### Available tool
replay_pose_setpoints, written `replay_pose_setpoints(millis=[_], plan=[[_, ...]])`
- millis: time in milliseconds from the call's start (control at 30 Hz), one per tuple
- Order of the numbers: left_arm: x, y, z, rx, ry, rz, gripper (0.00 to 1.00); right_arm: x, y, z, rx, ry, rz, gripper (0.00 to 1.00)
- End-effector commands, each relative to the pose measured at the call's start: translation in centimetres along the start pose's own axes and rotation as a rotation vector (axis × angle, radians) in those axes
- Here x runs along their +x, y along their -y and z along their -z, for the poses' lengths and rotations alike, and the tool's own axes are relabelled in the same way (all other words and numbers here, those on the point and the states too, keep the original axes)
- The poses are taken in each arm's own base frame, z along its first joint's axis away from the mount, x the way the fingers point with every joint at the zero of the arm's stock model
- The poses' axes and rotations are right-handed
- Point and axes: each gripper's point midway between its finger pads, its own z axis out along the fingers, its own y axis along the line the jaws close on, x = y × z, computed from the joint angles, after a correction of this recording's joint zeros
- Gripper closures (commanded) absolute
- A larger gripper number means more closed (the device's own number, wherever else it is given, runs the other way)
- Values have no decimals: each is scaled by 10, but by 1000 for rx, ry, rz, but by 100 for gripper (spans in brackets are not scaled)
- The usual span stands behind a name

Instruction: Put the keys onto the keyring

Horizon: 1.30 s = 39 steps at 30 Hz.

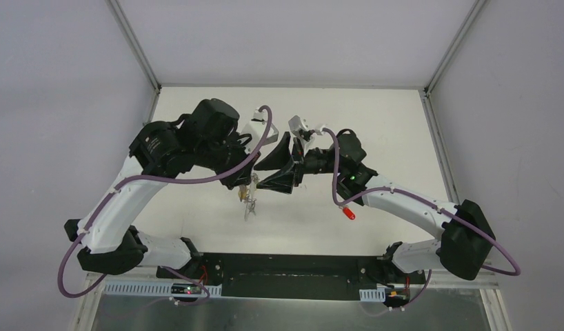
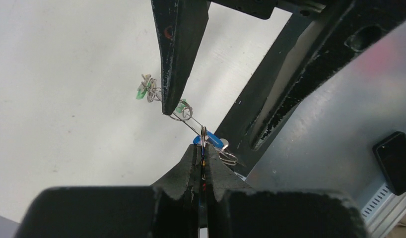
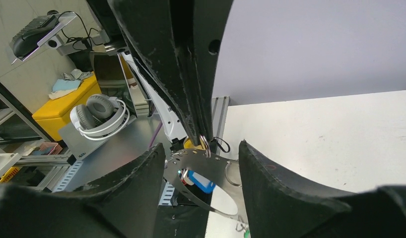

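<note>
- Left gripper (image 2: 202, 151): jaws pressed fully together; clamped between the tips is a thin silver key (image 3: 204, 141), seen edge-on, its small split ring standing clear of the fingertips and touching the band of the keyring (image 3: 196, 158).
- Right gripper (image 3: 201, 147): jaws spread wide; the keyring is between the open fingers, not yet gripped by them; the hoop is held up by the left gripper, tilted, and raised off the table (image 1: 376, 124).
- Keyring: a flat grey hoop between the two grippers, over the near middle of the table; in the left wrist view it shows edge-on as a thin line running from one right fingertip to the left gripper's tips.
- Blue tag (image 3: 198, 181): hangs just under the band, inside the hoop's outline; whether it is threaded on cannot be told.
- Green-headed keys (image 2: 142, 91): a small bunch hanging from the hoop just below the grippers.
- Red-headed key (image 1: 348, 212): lies alone on the table beside the right forearm, well apart from the keyring.
</note>
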Motion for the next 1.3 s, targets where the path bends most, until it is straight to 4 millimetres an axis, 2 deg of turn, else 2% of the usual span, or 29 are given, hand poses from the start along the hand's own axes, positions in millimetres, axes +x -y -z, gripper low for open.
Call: replay_pose_setpoints(millis=[0,133,333,500,667,767,833,900,1167,1267], plan=[[12,2,15,-15,-109,33,100,-9,-4,3,5,25,40,43],[13,3,17,-5,-168,28,100,-7,-2,0,-6,21,21,50],[22,-1,15,-16,-250,4,100,-4,-3,-6,-56,24,-24,70],[23,-3,16,-20,-256,-15,100,-2,-1,-6,-55,22,-25,79],[23,-5,18,-24,-249,-35,100,1,0,-6,-56,17,-27,81],[23,-5,19,-19,-248,-47,100,1,0,-6,-58,16,-21,78],[24,-5,20,-19,-249,-52,100,-1,0,-6,-51,23,-13,64],[25,-6,20,-22,-249,-57,100,-3,0,-5,-39,31,-5,56],[28,-6,19,-24,-259,-60,100,-3,-2,-3,-40,26,10,59],[29,-6,18,-22,-259,-62,100,-4,-1,-1,-23,35,13,52]])
